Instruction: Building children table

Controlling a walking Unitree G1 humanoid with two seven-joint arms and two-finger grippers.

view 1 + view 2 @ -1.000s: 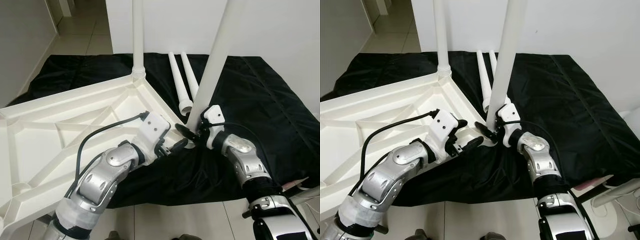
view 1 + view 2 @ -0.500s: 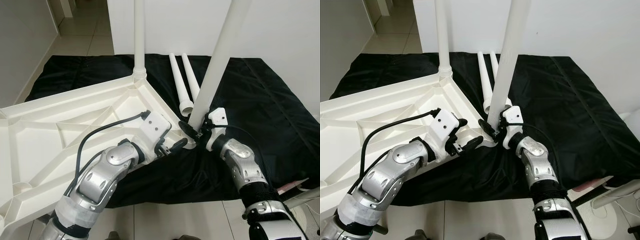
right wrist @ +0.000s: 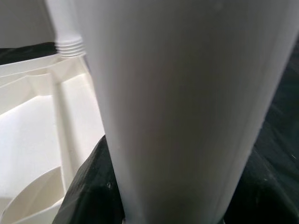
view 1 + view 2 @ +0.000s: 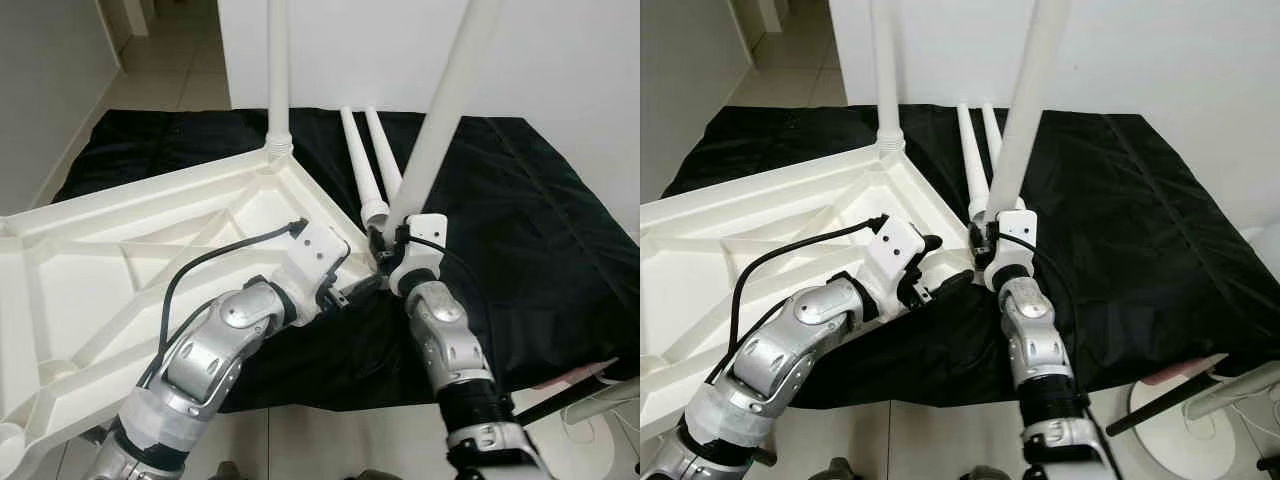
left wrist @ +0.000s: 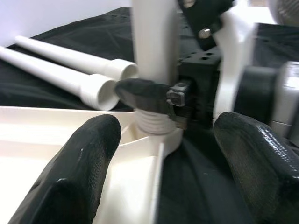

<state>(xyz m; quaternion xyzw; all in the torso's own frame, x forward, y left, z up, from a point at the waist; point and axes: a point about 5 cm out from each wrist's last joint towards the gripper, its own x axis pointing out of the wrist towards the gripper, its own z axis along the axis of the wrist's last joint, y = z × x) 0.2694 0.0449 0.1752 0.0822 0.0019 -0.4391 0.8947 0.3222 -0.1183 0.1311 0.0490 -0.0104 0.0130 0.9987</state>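
The upturned white children's table top [image 4: 120, 250] lies ribbed side up across the left half of the head views, on a black cloth [image 4: 520, 230] spread over a table. One leg [image 4: 277, 70] is already stood in the far corner socket at upper centre. A second leg [image 4: 440, 110] is held leaning up toward the upper right, its threaded foot set in the near corner socket [image 5: 156, 133] at the frame's centre. Two spare legs [image 4: 365, 165] lie side by side on the cloth just beyond that corner.

The right gripper [image 4: 385, 245] is clamped on the second leg just above its threads. The left gripper [image 4: 350, 290] is held wide, its fingers [image 5: 79, 182] spread to either side of the corner with nothing between them.

The step in hand appears to be screwing this leg into its socket. To do it well, the leg should probably be brought upright before it is turned, since a tilted thread is likely to cross and jam. The table top could be steadied at the corner by the left gripper, so that the turning force is not passed into the top.

In the left wrist view the ridged threads are seen partly exposed above the socket rim, a detail too small to be judged from the head views. The lean of the leg is better read from the head views. In the right wrist view the smooth shaft is seen close up, with the first leg's threads at the upper left.
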